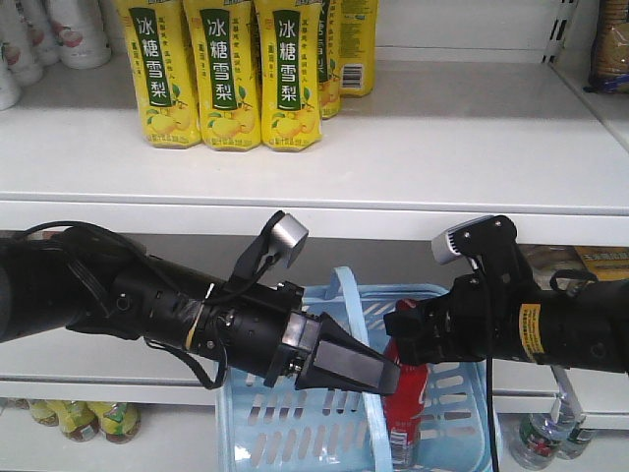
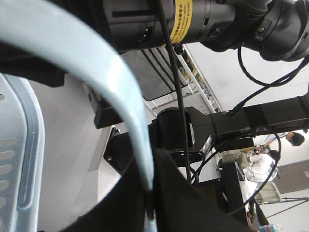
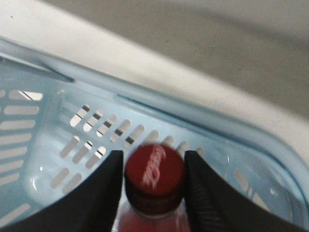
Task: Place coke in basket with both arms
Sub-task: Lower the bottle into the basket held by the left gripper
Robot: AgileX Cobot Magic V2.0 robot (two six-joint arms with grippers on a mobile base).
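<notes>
The pale blue basket (image 1: 285,433) hangs in front of the shelves. My left gripper (image 1: 378,374) is shut on its swing-up handle (image 1: 350,295); in the left wrist view the handle (image 2: 116,82) runs down between the closed black jaws of the gripper (image 2: 152,203). The coke (image 1: 405,398) stands upright inside the basket at its right side. My right gripper (image 1: 403,329) grips it at the top. In the right wrist view the jaws of the gripper (image 3: 154,176) flank the red cap (image 3: 155,171), above the slotted basket wall (image 3: 193,118).
Yellow pear-drink bottles (image 1: 226,74) stand on the white upper shelf (image 1: 442,147), whose front edge is just above both arms. White bottles (image 1: 69,29) are at the top left. Small bottles (image 1: 541,442) and jars (image 1: 98,418) sit on the lower shelf behind the basket.
</notes>
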